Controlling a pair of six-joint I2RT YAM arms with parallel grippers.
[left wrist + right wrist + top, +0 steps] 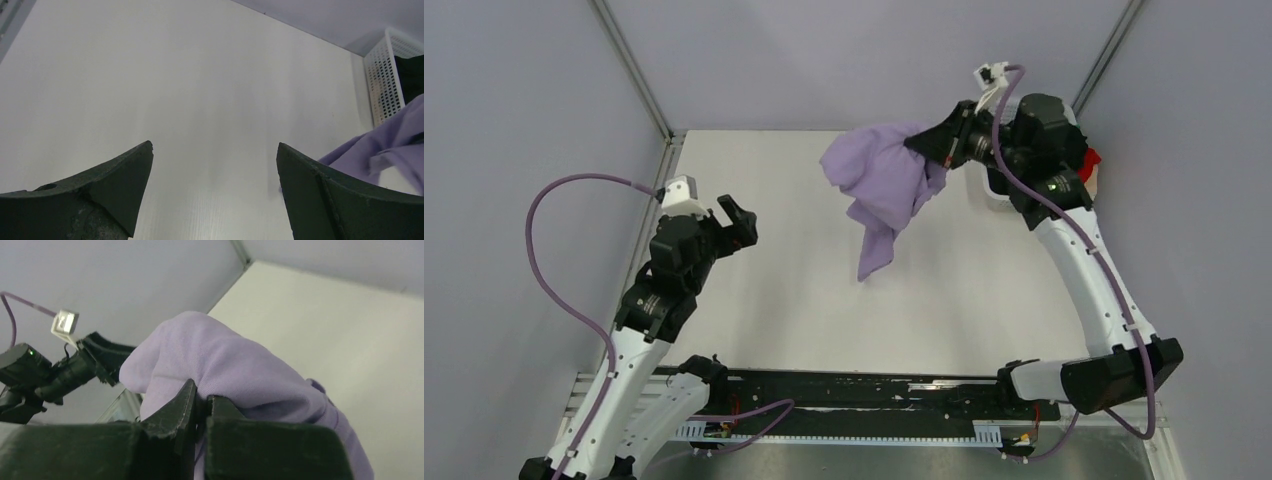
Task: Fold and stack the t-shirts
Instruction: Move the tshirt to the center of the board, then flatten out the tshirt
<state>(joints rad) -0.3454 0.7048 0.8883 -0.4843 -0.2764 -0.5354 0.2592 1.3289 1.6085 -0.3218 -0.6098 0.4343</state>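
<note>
A light purple t-shirt (886, 185) hangs bunched in the air over the far middle of the table, its lower end dangling near the tabletop. My right gripper (932, 143) is shut on its upper fold; in the right wrist view the cloth (235, 362) drapes over the closed fingers (177, 410). My left gripper (736, 222) is open and empty over the left part of the table, apart from the shirt. The left wrist view shows its spread fingers (125, 175) and the purple shirt (385, 150) at the right. A scrap of red cloth (1091, 158) shows behind the right arm.
A white lattice basket (387, 80) stands at the far right of the table, with dark cloth (412, 75) in it; the right arm mostly hides it in the top view (996, 196). Grey walls and metal posts enclose the white table (774, 300).
</note>
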